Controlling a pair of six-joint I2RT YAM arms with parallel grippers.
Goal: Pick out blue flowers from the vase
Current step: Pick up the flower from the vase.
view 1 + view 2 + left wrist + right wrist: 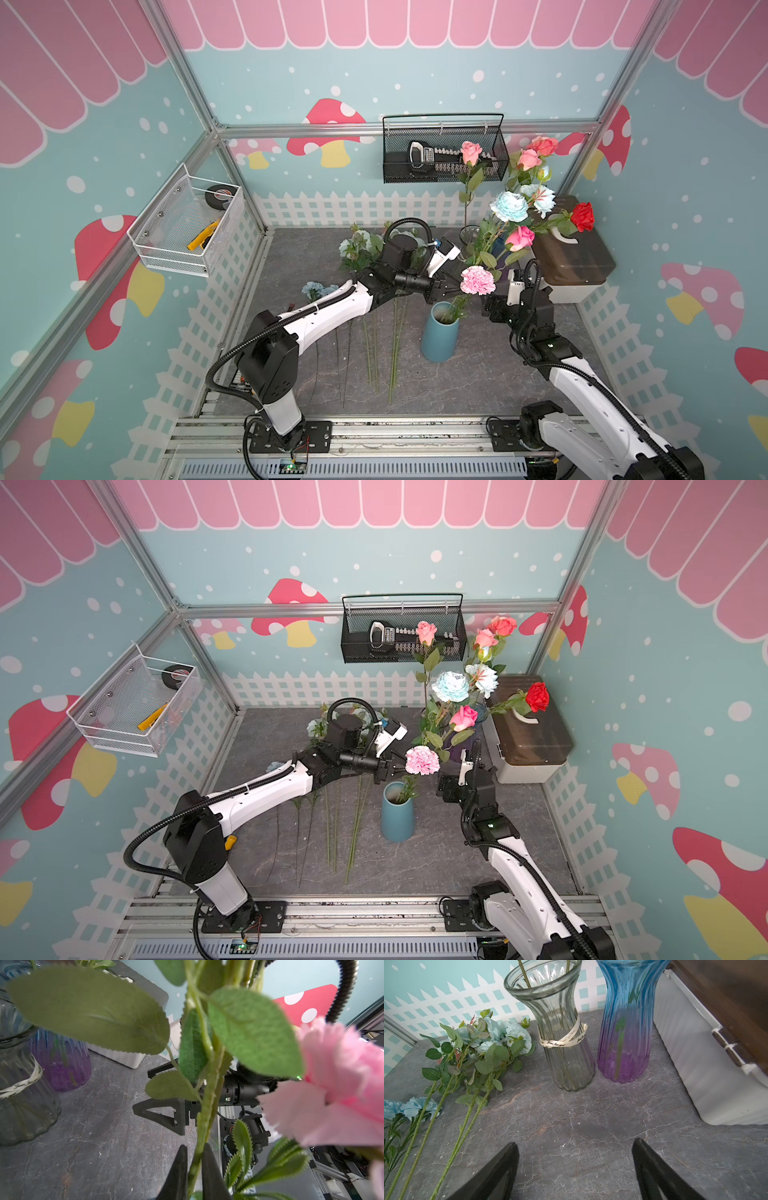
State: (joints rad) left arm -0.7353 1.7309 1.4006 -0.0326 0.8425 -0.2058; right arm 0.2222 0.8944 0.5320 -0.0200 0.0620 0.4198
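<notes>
Two pale-blue flowers (509,206) (451,686) stand high on leafy stems above the blue ceramic vase (440,332) (398,814). My left gripper (194,1147) (455,286) is shut on a green thorny stem (204,1113) just above that vase's mouth; leaves hide which bloom the stem carries. Several more blue flowers (500,1034) (357,247) and blue carnations (415,1105) lie on the grey table to the left. My right gripper (575,1145) (488,307) hangs open and empty right of the vase.
A pink carnation (478,280) (340,1084) sits beside the held stem. Pink, coral and red roses (582,216) rise behind. A clear glass vase (560,1028), a blue-purple glass vase (625,1028) and a white box (573,257) stand at the back right.
</notes>
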